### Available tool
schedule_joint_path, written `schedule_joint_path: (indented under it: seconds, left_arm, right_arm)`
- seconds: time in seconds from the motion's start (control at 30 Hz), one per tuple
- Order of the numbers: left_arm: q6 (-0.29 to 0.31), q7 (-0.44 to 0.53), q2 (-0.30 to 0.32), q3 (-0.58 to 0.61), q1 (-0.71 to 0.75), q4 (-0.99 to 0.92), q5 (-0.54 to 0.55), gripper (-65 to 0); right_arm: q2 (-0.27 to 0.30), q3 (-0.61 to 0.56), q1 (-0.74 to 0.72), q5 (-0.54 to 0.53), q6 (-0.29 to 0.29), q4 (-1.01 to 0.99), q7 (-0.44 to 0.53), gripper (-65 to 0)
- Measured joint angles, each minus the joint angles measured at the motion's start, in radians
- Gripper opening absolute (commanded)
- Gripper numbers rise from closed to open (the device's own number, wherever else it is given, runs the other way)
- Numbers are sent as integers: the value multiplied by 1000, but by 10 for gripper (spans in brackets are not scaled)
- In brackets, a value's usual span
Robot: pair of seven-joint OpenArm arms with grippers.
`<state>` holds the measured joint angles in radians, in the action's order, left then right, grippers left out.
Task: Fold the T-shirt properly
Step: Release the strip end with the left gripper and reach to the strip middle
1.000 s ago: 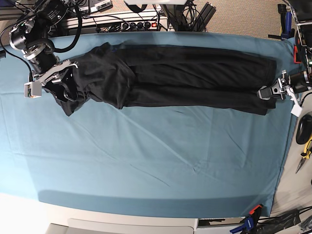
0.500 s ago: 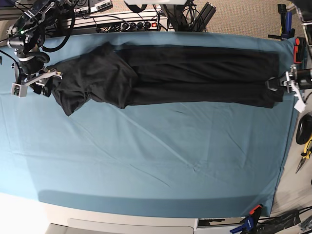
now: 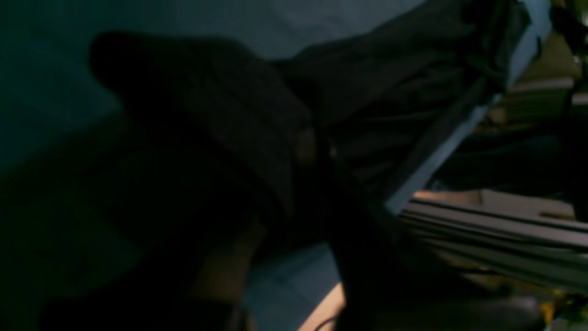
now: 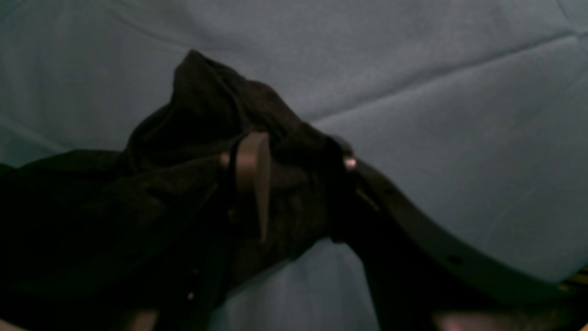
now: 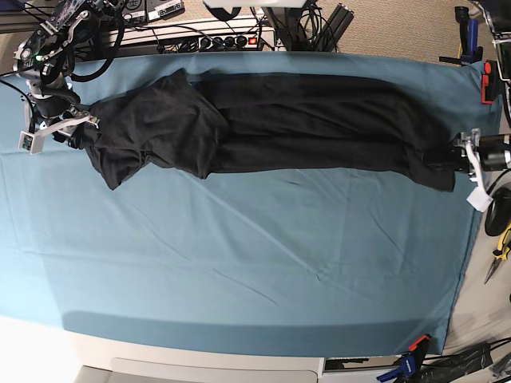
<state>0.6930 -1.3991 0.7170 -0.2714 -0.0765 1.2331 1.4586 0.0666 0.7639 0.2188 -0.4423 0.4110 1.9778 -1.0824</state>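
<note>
The black T-shirt (image 5: pixel 303 120) lies stretched in a long band across the far part of the teal table cloth (image 5: pixel 239 263). At its left end in the base view, my right gripper (image 5: pixel 73 129) is part open above a bunched fold. The right wrist view shows that fold of the T-shirt (image 4: pixel 92 207) lying beneath the parted fingers (image 4: pixel 250 184) of the right gripper (image 4: pixel 298 158). At the far right, my left gripper (image 5: pixel 457 156) is shut on the shirt's end. In the dim left wrist view, the T-shirt (image 3: pixel 390 92) runs into the left gripper (image 3: pixel 317 147).
A power strip and cables (image 5: pixel 207 36) lie behind the table's far edge. Yellow-handled pliers (image 5: pixel 499 247) and other tools sit off the right edge. A clamp (image 5: pixel 411 355) grips the cloth at the front right corner.
My left gripper has closed on the shirt's right end and drawn it slightly toward the front. My right gripper has moved further left, while the shirt's other end has stayed in place.
</note>
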Motion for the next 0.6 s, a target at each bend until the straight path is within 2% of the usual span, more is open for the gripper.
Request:
schedule_joint_path:
  seconds: [0.13,0.3,0.5,0.6]
  left_arm:
    - [0,0,-14,40,34,117,-5,-650]
    - [0,-8,-49,160,45,233,-4,-650]
    - [0,29,-157,261,-3,274,-3,-650]
    - [0,56,-212,296,-44,274,-65,-650]
  right_arm:
    - [0,0,0,-1,0,0,1,-444]
    - [0,0,0,0,0,0,2,-444]
    - [0,0,0,0,0,0,2,-444]
    - [0,0,0,0,0,0,2,-444]
